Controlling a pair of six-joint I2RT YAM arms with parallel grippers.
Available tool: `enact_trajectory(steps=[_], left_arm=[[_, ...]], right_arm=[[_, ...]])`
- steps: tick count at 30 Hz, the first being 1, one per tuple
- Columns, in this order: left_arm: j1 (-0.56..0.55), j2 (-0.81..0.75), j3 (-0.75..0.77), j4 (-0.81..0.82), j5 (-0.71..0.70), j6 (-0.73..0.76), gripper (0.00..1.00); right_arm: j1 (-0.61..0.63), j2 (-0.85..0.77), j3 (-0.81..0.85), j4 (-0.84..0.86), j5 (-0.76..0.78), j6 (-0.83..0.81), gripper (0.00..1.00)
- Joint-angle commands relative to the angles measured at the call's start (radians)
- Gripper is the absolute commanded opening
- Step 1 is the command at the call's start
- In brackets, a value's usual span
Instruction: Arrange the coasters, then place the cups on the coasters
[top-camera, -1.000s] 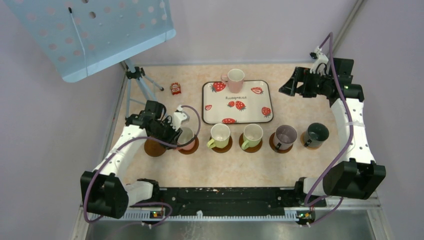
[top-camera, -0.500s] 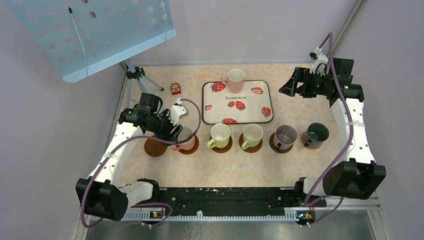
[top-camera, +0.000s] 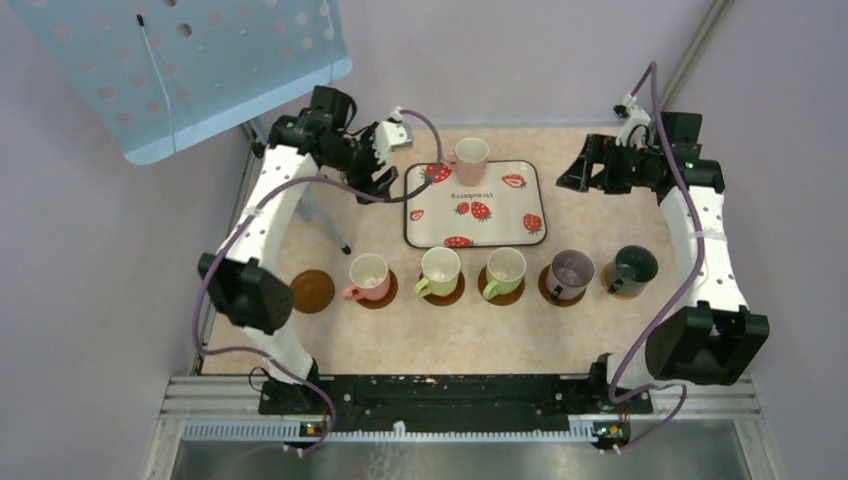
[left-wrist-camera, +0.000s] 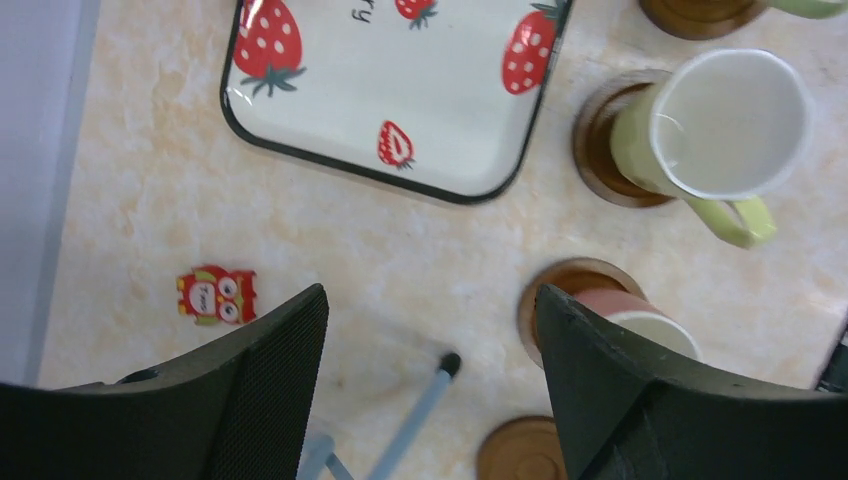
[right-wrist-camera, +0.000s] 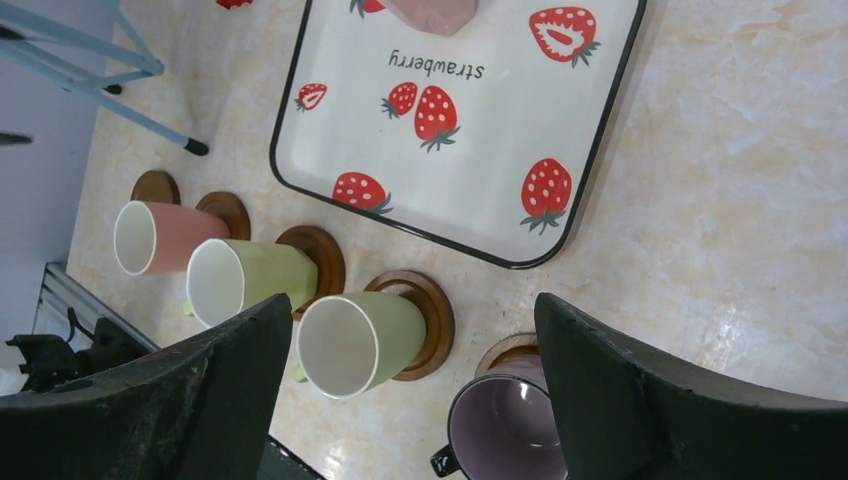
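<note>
Overhead, left gripper (left-wrist-camera: 430, 300) and right gripper (right-wrist-camera: 412, 305) hang flanking the tray (top-camera: 505, 230), jaws spread, empty.

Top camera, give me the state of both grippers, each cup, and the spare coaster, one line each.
Left gripper, open, empty.
Right gripper, open, empty.
Spare coaster, bare.
Near pink cup, upright on coaster.
Left green cup, upright on coaster.
Right green cup, upright on coaster.
Purple-grey cup, upright on coaster.
Dark cup, upright on coaster.
Far pink cup, upright on tray, no coaster.
</note>
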Motion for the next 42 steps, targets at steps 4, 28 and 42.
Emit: enact_trajectory(steps=[4,28,42], left_arm=[[-0.054,0.361,0.307,0.101,-0.043,0.112,0.81],[-0.089,0.773,0.398,0.715,0.081,0.218,0.84],[-0.149,0.775,0.386,0.691,0.029,0.277,0.76]], right_arm=[[0.006,0.012,0.098,-0.037,-0.002,-0.078,0.9],[-0.021,-0.008,0.056,-0.033,0.065,-0.072,0.9],[-0.046,-0.022,0.038,-0.028,0.069,-0.074,0.9]])
